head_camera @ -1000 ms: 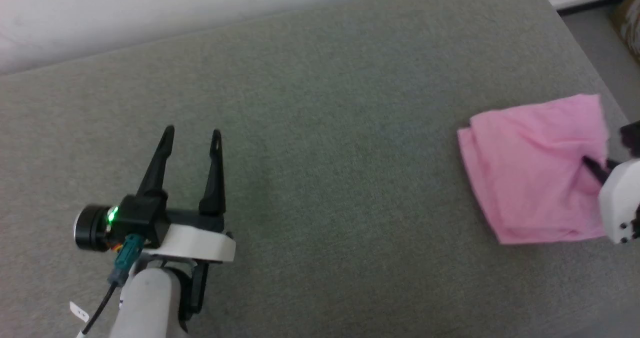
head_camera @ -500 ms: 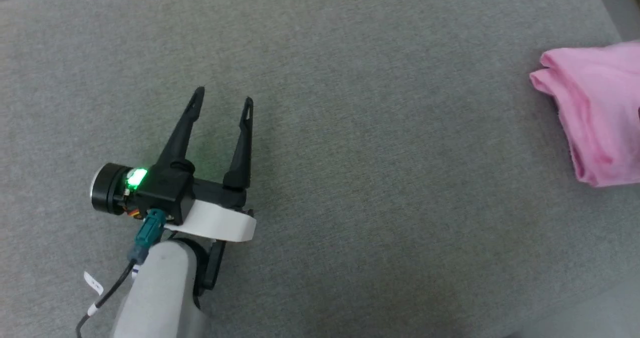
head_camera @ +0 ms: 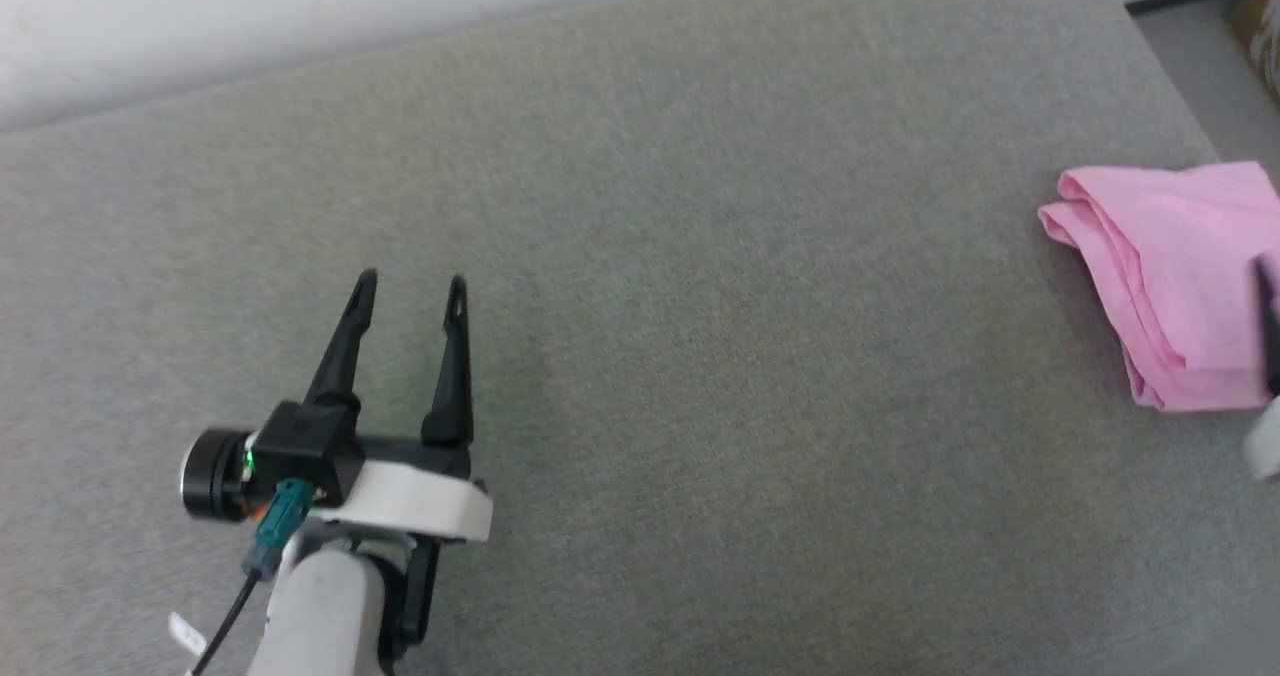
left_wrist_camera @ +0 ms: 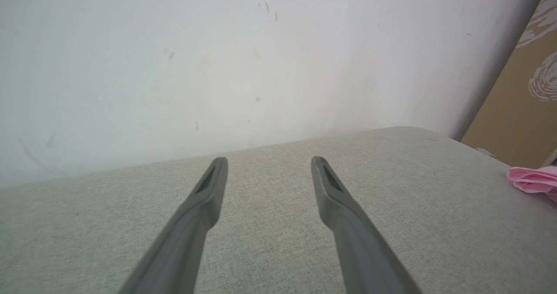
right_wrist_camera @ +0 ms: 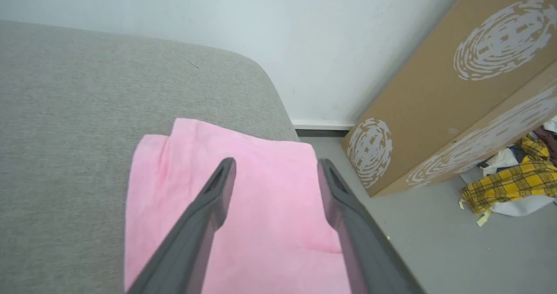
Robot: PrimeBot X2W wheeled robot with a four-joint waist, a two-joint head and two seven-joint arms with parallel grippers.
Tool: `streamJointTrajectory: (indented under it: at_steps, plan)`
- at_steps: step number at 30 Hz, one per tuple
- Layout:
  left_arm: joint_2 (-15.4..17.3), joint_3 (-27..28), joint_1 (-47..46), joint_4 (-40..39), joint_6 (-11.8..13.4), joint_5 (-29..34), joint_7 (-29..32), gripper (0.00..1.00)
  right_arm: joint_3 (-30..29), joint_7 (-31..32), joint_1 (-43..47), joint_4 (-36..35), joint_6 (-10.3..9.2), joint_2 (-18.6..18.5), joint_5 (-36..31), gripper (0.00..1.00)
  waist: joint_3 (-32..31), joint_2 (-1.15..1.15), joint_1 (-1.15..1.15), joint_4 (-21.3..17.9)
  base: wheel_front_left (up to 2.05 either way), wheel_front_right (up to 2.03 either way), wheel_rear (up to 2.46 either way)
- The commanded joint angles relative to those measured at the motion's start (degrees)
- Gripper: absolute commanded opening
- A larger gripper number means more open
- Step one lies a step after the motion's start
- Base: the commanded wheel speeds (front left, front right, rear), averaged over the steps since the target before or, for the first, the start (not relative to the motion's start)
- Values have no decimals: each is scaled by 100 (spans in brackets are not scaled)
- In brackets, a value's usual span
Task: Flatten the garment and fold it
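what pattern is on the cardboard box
White scribbled oval prints on the brown cardboard box, clearest in the right wrist view.

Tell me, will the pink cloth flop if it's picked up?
Probably: the garment lies in soft, rounded folds, so it would likely droop and unfold. It looks thin, so likely light. Pushed, it may bunch up on the woven cushion.

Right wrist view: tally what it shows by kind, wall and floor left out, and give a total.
Pink garment: 1
Grey cushion: 1
Cardboard box: 1
Heap of cloth on the floor, yellow checked piece on top: 1
Right claw, open above the garment: 1
Total: 5
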Motion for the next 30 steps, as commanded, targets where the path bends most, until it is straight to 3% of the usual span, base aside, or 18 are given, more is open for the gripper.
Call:
streamJointTrajectory:
  at_steps: [1, 6, 15, 23, 30]
  plan:
    - [-12, 73, 153, 16, 67, -20, -25, 100, -50, -26, 277, -291, -11, 278, -122, 100, -550, 0, 1, 312, 0, 0, 0]
    - [9, 282, 470, 36, 113, -138, -27, 100, 20, 6, 847, -1184, -11, 929, -268, 100, -841, 0, 1, 562, 0, 0, 0]
    - [107, 582, 1010, 368, 102, -302, -27, 100, 103, 171, 1832, -2759, -11, 1773, -289, 100, -1375, 0, 1, 1066, 0, 0, 0]
    - [294, 676, 1360, 633, 30, -319, -28, 100, 25, 505, 2616, -3651, -11, 2154, -443, 100, -1619, 0, 1, 1256, 0, 0, 0]
    - [314, 685, 1554, 635, -61, -411, -28, 100, 81, 677, 2969, -3988, -11, 2281, -616, 100, -1701, 0, 1, 1310, 0, 0, 0]
